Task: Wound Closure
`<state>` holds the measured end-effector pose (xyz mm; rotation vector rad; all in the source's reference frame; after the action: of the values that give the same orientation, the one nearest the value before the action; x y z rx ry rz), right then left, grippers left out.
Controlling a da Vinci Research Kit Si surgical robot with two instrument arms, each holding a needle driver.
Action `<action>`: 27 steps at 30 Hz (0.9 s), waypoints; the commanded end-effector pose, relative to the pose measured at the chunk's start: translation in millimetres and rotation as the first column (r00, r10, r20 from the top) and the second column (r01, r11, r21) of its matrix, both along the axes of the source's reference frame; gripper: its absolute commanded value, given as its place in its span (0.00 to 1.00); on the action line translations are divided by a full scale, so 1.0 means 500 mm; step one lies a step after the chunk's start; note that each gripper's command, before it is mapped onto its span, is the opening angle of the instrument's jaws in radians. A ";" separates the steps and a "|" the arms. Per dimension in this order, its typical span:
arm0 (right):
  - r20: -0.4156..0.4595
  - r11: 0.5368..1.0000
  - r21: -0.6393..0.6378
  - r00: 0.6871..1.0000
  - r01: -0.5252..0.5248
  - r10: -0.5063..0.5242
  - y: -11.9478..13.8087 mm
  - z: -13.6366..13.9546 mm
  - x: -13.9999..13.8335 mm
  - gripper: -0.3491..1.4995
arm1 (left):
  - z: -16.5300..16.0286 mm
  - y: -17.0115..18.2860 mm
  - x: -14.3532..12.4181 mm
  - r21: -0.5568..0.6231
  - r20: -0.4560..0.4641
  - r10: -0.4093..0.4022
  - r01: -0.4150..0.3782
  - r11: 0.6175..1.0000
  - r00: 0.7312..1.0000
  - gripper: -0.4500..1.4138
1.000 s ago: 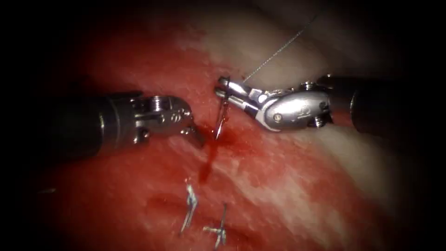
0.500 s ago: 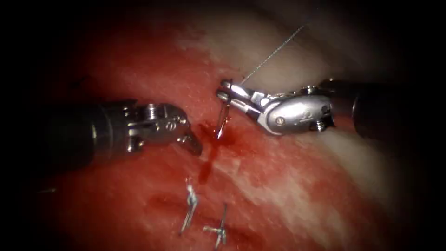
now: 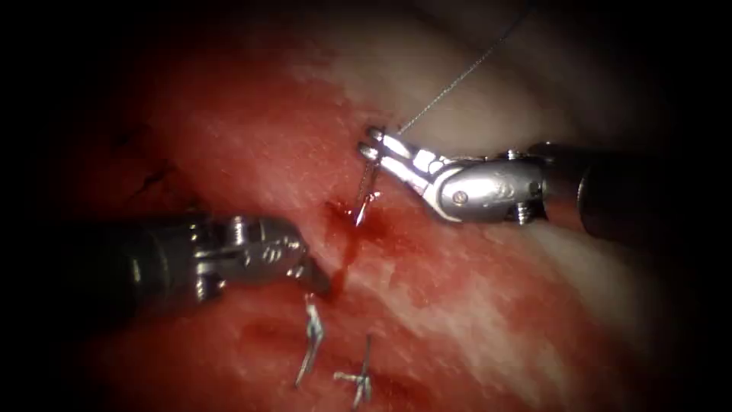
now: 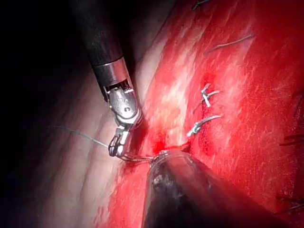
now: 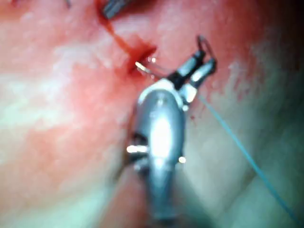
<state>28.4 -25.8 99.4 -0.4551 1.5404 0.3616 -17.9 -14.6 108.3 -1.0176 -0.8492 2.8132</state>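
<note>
Right end effector (image 3: 372, 143) level from the right, jaws clamped on needle (image 3: 364, 191) near its thread end; needle hanging below those jaws, tip in the red fluid (image 3: 345, 240) at the cut. Thread (image 3: 457, 76) beyond, slanting up and away. Left end effector (image 3: 316, 278) lower left of the needle, angled down onto tissue (image 3: 473, 305), holding nothing; jaw opening hard to tell.

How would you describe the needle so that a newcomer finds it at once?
Start at the tissue and find the red cut. At its upper end the right claw grips the needle near its thread end, tip touching the cut. Unlike the cut thread ends below, it is one thin curved wire.
</note>
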 end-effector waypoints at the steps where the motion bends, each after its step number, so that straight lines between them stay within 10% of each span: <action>1: 0.000 1.000 0.000 1.000 -0.001 0.001 -0.0001 0.0011 0.0015 0.00 | 0.0021 -0.0003 -0.0013 0.001 0.004 0.005 -0.005 1.000 1.000 0.00; 27: -0.050 0.994 0.110 0.999 -0.010 0.016 -0.0026 0.0013 0.0020 0.00 | 0.0067 -0.0008 0.0015 0.018 0.008 -0.012 0.012 1.000 1.000 0.00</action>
<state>28.5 -27.0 99.5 -0.3781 1.5561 0.4671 -16.6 -15.1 111.1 -1.0283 -0.8639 2.7865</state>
